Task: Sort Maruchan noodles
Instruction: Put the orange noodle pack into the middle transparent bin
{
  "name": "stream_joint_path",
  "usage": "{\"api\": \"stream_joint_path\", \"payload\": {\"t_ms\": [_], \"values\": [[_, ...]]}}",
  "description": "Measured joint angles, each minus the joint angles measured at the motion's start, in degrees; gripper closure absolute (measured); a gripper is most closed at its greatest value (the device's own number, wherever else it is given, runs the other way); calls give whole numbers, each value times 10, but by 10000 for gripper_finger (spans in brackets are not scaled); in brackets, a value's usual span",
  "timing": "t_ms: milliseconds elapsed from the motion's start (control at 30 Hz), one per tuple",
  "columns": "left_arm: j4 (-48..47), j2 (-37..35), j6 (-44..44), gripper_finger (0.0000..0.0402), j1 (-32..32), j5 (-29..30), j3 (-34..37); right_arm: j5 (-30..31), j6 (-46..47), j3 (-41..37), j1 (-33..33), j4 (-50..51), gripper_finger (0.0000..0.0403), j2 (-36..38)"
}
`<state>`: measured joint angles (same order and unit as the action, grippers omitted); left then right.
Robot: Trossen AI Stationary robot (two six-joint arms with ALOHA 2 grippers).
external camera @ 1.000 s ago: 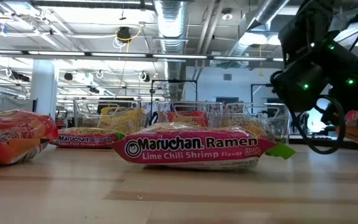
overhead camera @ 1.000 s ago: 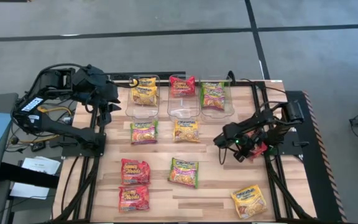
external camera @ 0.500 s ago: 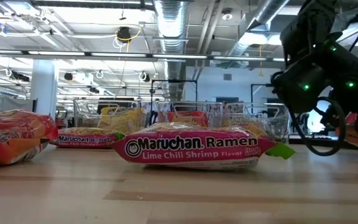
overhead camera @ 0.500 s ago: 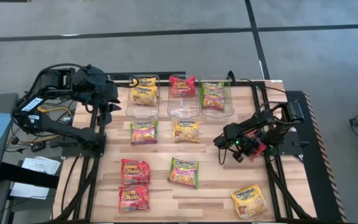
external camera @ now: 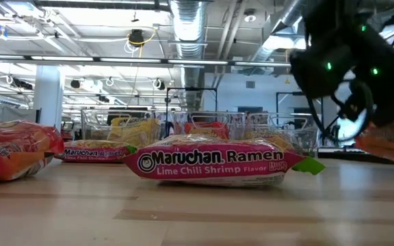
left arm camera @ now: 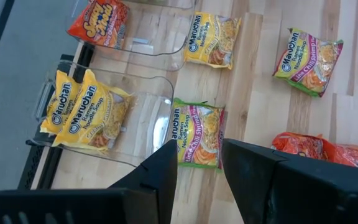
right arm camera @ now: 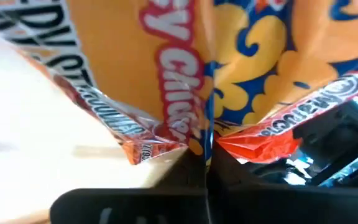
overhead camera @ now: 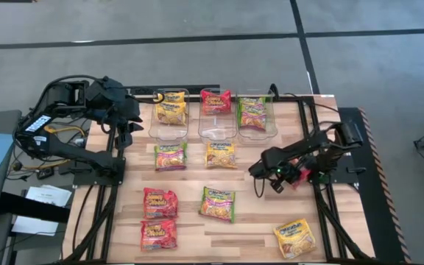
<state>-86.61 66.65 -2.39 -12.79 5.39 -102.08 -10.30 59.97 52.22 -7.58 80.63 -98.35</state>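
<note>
the right tool (overhead camera: 294,179) hangs over the bench (overhead camera: 256,221) well to the right of the middle bin (overhead camera: 217,129), its fingers pressed together on a red-and-orange packet (right arm camera: 185,74) — the right wrist view shows the crinkled wrapper pinched at its edge between the dark fingers. the left tool (overhead camera: 124,136) waits just left of the left bin (overhead camera: 168,126), its two fingers (left arm camera: 160,180) standing a little apart with nothing between them. relative to the middle bin: a red packet (overhead camera: 216,101) lies inside it, a yellow packet (overhead camera: 171,107) lies in the left bin, and a green packet (overhead camera: 253,112) in the right bin (overhead camera: 257,126). just in front of the middle bin lies a yellow packet (overhead camera: 220,154), with a green one (overhead camera: 170,156) to its left. farther forward lies the lime chili shrimp packet (overhead camera: 217,203) — the low view shows it flat on the wood. two red packets (overhead camera: 159,217) sit forward and left of the middle bin, and one yellow packet (overhead camera: 294,238) forward and far right.
</note>
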Motion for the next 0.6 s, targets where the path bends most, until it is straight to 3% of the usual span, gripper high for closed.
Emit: {"api": "stream_joint_path", "payload": {"t_ms": [333, 600], "values": [[0, 0, 0, 288, 0, 0, 0, -6, 107, 104, -65, 62, 400, 45], [3, 0, -9, 288, 0, 0, 0, 68, 120, 201, -91, 93, 400, 49]]}}
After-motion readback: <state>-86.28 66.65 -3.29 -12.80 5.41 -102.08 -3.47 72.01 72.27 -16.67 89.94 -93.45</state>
